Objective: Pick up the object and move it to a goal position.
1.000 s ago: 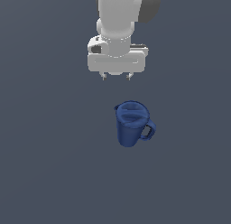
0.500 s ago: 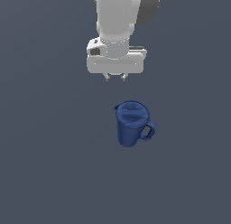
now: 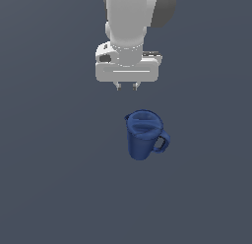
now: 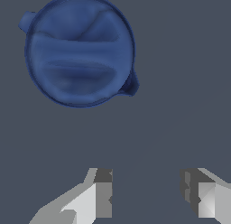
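Grey floor, frame centre: rigid, slick-looking pitcher [image 3: 143, 135] [image 4: 80, 50] stands upright; gripper [image 3: 126, 86] [image 4: 146, 191] above, jaws apart. Handle [image 3: 162, 142] likely offers surest hold.

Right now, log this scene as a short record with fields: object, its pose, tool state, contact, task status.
object: dark blue pitcher with a loop side handle and a small spout
pose: upright on the grey floor, handle toward the exterior view's right
tool: tool open, nothing between its fingers
contact: none; tool sits apart from the pitcher, not over its rim
task status: pitcher not yet grasped or lifted
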Controlling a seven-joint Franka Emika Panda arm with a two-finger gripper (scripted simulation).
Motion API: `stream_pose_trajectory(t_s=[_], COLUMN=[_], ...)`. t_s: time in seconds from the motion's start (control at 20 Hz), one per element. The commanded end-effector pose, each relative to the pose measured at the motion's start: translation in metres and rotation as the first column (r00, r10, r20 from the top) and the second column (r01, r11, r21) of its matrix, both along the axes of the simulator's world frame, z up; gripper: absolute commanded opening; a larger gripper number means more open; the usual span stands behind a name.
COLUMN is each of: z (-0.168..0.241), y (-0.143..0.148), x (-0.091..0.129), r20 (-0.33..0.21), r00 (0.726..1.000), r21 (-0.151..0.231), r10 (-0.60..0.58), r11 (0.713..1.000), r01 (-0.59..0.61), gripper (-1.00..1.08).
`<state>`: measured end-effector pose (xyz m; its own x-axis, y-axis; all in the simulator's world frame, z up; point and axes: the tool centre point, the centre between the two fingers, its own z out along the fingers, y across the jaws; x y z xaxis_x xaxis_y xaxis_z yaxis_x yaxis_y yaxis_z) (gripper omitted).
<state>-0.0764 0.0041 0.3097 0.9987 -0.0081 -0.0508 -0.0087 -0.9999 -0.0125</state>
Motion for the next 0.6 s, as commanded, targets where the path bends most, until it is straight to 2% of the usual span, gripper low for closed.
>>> stream_pose_trajectory(t_s=[0.0, 0.55], z=[0.0, -0.002], y=[0.002, 0.023], x=[0.006, 0.053], r20=[-0.005, -0.049], r00=[1.0, 0.985], r21=[-0.002, -0.019], r10=[0.018, 0.163], r11=[1.0, 0.986], r01=[-0.018, -0.164], gripper=[0.28, 0.28])
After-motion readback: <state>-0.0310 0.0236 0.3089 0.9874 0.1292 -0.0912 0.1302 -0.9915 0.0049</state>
